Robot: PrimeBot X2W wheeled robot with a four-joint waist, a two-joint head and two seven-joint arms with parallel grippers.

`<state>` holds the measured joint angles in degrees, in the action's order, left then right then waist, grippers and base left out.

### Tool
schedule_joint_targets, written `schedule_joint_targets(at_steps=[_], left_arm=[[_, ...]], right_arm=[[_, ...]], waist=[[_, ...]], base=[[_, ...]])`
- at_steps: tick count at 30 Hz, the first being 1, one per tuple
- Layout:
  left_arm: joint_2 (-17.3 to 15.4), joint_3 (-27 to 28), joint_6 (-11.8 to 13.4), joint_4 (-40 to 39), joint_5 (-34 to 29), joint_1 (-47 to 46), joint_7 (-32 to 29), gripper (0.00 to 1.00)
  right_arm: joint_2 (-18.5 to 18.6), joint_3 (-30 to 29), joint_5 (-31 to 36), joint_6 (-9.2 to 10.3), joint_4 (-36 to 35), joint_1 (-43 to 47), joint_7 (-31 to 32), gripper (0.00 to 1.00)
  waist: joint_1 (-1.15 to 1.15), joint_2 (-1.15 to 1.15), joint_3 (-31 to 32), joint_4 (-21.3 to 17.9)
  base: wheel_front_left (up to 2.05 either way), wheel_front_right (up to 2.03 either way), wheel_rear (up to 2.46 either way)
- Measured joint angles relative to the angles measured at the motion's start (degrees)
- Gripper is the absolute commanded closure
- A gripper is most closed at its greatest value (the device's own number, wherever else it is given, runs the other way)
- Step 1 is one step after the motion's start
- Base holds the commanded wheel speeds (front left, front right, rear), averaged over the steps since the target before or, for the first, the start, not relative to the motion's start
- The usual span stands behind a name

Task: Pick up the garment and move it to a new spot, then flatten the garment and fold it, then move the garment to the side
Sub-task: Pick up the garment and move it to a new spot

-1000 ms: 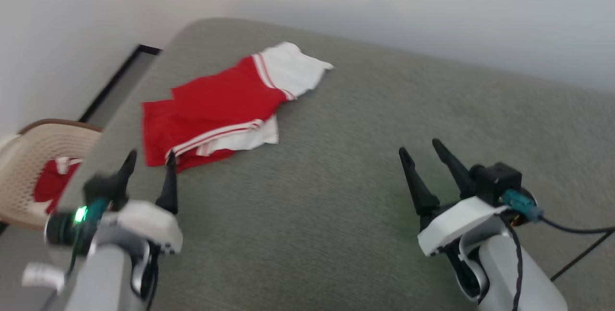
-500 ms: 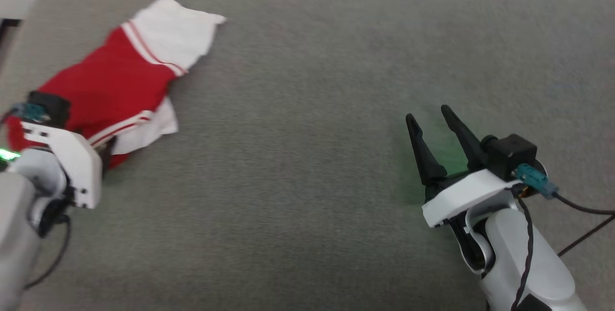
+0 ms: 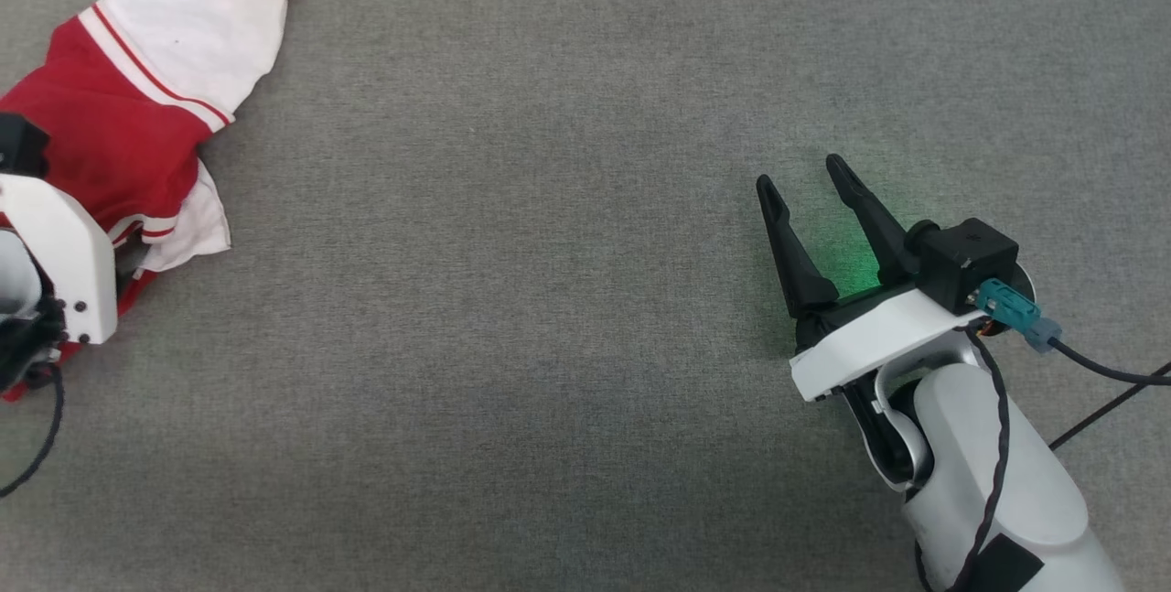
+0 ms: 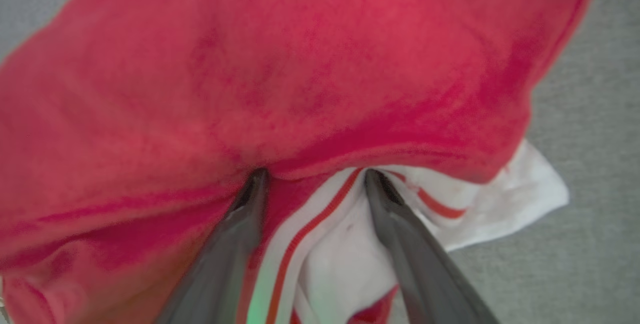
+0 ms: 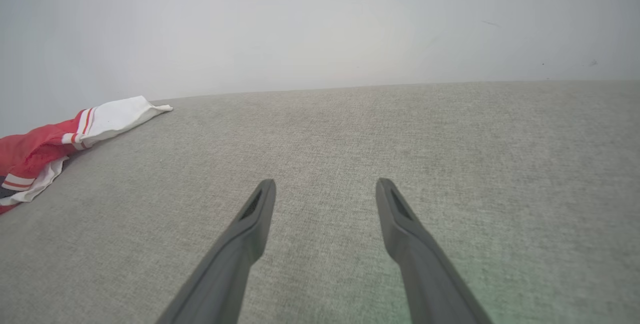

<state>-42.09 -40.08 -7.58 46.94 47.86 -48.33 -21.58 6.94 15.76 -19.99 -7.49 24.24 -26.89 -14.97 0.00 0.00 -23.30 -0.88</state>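
At the far left edge of the head view, you have the garment [image 3: 119, 116] lying crumpled on the grey fabric-covered worktop [image 3: 549, 299]. Its red body is bunched up, one white sleeve is spread toward the top of that view, and another white piece pokes out beneath the red. Your left arm's white wrist housing [image 3: 59, 253] sits over the near part of the shirt and hides that arm's fingers from the head camera. Through the left wrist camera you see the left tool [image 4: 312, 176] spread apart, not clamped. Both dark tips meet the lower edge of a bulging red fold, and white sleeve fabric with a red stripe lies between them. That picture is slightly soft, so you cannot tell whether the tips press into the cloth or only touch it. Your right tool [image 3: 800, 173] is well apart from the garment, over bare worktop on the right side, its fingers apart and holding nothing. A green glow [image 3: 860, 244] lies on the fabric beside them, and a dark cable [image 3: 993, 446] runs along the forearm. From the right wrist camera the shirt lies at the far left under a pale wall [image 5: 320, 23].
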Motion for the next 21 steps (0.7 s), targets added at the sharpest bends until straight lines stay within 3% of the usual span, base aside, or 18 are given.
schedule_joint_targets(at_steps=[1, 3, 4, 9, 21], left_arm=[[-0.1, -0.6, 0.0, 0.1, 1.1, -0.4, -0.7, 0.26], [-0.7, -1.8, 0.0, 0.0, 2.0, -1.0, -1.2, 0.96], [-0.9, -2.2, 0.0, 0.0, 2.7, -1.1, -1.2, 1.00], [-1.5, -4.3, 0.0, 1.0, 2.9, -2.1, 2.2, 1.00], [0.9, -9.9, 0.0, 0.2, -4.8, -9.4, 14.1, 1.00]], right_arm=[[0.0, 0.1, 0.1, 0.00, 0.0, -0.1, 0.0, 0.00], [0.0, 0.3, 0.2, 0.00, -0.2, -0.3, 0.0, 0.00], [0.0, 0.3, 0.2, 0.00, -0.2, -0.5, 0.0, 0.00], [-0.3, 0.1, 0.4, 0.00, -0.4, -0.4, 0.0, 0.00], [-1.9, -1.2, -0.8, 0.01, 0.0, 3.0, 0.0, 0.00]], waist=[[0.00, 0.00, -0.2, -0.2], [0.00, 0.00, -0.6, -0.4], [0.00, 0.00, -0.7, -0.5], [0.00, 0.00, 0.0, -0.5], [0.00, 0.00, 7.9, -0.5]], base=[[0.00, 0.00, 0.00], [0.00, 0.00, 0.00], [0.00, 0.00, 0.00], [0.00, 0.00, 0.00], [0.00, 0.00, 0.00]])
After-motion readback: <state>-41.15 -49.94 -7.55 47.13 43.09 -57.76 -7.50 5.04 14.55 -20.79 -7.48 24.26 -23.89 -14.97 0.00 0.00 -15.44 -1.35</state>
